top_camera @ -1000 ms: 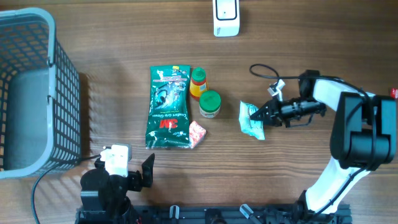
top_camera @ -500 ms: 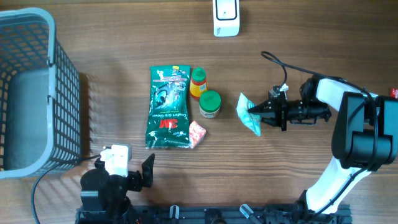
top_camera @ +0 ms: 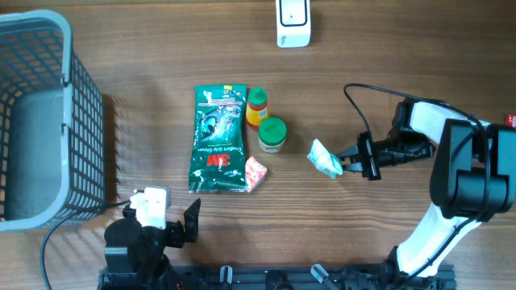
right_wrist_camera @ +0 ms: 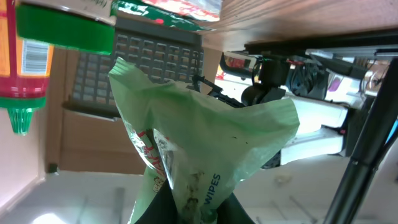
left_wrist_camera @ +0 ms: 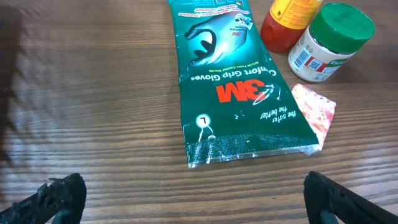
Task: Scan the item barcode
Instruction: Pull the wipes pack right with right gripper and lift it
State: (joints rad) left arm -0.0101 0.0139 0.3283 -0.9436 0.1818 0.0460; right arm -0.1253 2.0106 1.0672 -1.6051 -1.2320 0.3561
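My right gripper (top_camera: pixel 347 163) is shut on one end of a small pale green wipes packet (top_camera: pixel 325 159) and holds it off the table, right of centre. The right wrist view is turned over, with the packet (right_wrist_camera: pixel 199 130) standing out from between the shut fingers (right_wrist_camera: pixel 239 214) and the word WIPES showing. No barcode shows on it in either view. A white scanner-like device (top_camera: pixel 293 22) lies at the far edge of the table, well away from the packet. My left gripper (left_wrist_camera: pixel 194 196) rests open at the near left edge, holding nothing.
A green 3M glove pack (top_camera: pixel 218 138), an orange bottle (top_camera: pixel 256 107), a green-lidded jar (top_camera: pixel 272 134) and a pink sachet (top_camera: pixel 255 172) lie mid-table, just left of the packet. A grey wire basket (top_camera: pixel 81 121) stands at the left. The right arm's cable (top_camera: pixel 359 90) loops above it.
The right wrist has rolled over with the packet, which rose and is still held up. The gripper drew slightly toward the near edge. The left arm has not moved.
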